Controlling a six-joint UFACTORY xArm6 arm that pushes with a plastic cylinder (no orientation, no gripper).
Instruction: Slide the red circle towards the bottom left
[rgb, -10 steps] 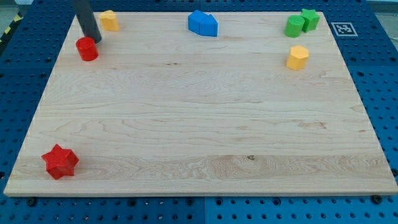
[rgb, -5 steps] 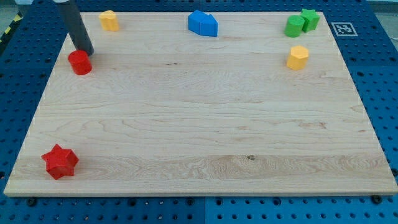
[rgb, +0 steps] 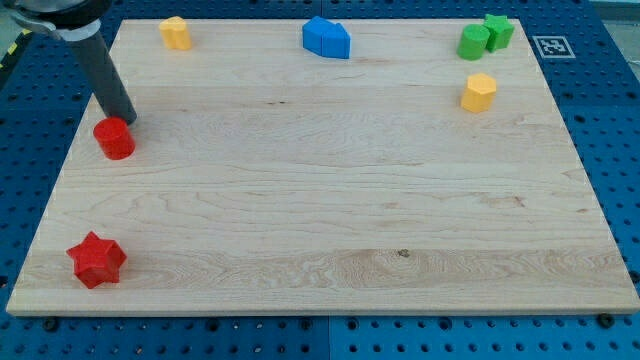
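Observation:
The red circle (rgb: 114, 138) is a short red cylinder near the board's left edge, in the upper half of the view. My tip (rgb: 125, 119) is at the end of the dark rod that slants in from the view's top left. It touches the circle's upper right side. A red star (rgb: 96, 260) lies in the bottom left corner, well below the circle.
A yellow block (rgb: 176, 32) sits at the top left. Two blue blocks (rgb: 327, 38) sit together at the top centre. Two green blocks (rgb: 485, 36) are at the top right, with a yellow hexagon (rgb: 479, 92) below them. The wooden board (rgb: 330, 190) rests on a blue pegboard.
My tip and the red circle have moved together down and slightly left along the board's left side. The other blocks have not moved.

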